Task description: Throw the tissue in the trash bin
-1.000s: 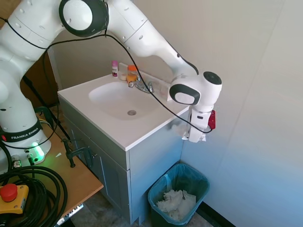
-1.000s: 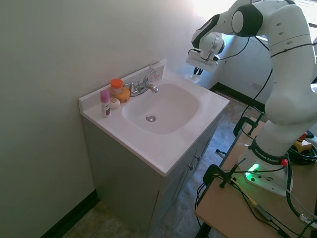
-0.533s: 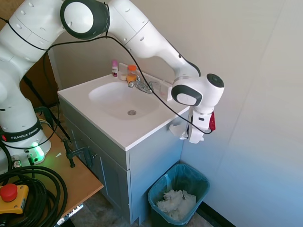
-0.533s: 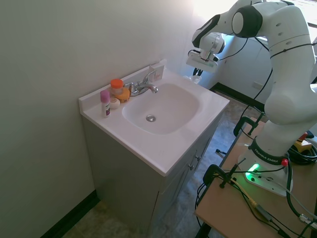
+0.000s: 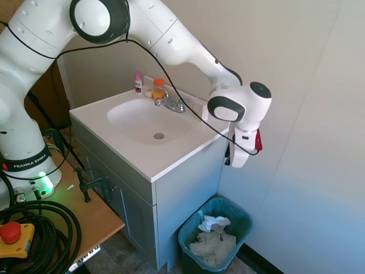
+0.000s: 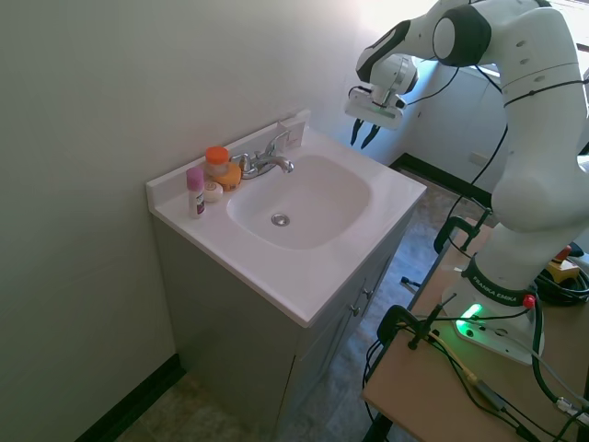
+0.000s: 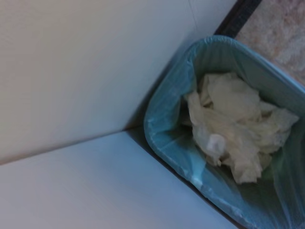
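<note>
Now the tissue (image 5: pixel 213 222) has dropped into the trash bin (image 5: pixel 242 215), low in the frame, atop the paper pile (image 5: pixel 213 246). The gripper (image 6: pixel 364 133) hangs spread and empty.

"FRANKA EMIKA" (seemingly) on arm base (image 5: pixel 25 162)

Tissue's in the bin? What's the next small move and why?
Probably just lift the arm up and away. The tissue lies inside the trash bin, on top of the flatter crumpled paper, and the gripper hangs open and empty above it beside the vanity. Nothing looks left to release.
</note>
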`<state>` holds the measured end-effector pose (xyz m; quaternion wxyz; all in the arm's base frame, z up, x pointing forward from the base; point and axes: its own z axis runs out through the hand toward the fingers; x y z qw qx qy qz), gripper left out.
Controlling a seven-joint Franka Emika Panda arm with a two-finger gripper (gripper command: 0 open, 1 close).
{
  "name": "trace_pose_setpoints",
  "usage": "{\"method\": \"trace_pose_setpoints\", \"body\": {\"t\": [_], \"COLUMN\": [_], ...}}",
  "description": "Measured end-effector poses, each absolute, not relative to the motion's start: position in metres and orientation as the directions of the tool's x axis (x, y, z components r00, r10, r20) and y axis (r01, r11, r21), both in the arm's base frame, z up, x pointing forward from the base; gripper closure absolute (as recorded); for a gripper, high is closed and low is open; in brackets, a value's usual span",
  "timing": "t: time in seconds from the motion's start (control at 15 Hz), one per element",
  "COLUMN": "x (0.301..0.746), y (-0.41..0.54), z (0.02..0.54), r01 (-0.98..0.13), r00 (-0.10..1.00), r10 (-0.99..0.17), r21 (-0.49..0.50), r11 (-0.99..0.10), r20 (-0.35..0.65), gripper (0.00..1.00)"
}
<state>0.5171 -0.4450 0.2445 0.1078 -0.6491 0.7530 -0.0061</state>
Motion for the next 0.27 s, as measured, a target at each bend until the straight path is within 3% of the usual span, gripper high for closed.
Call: {"method": "trace_pose_setpoints", "body": {"t": [0.27], "x": [0.507], "y": [-0.387], "z": [0.333], "r01": [-0.973], "r00": [-0.073], "r10": [-0.994], "r21": [-0.213], "r11": [0.089], "r20": [-0.086], "gripper": [0.0]}}
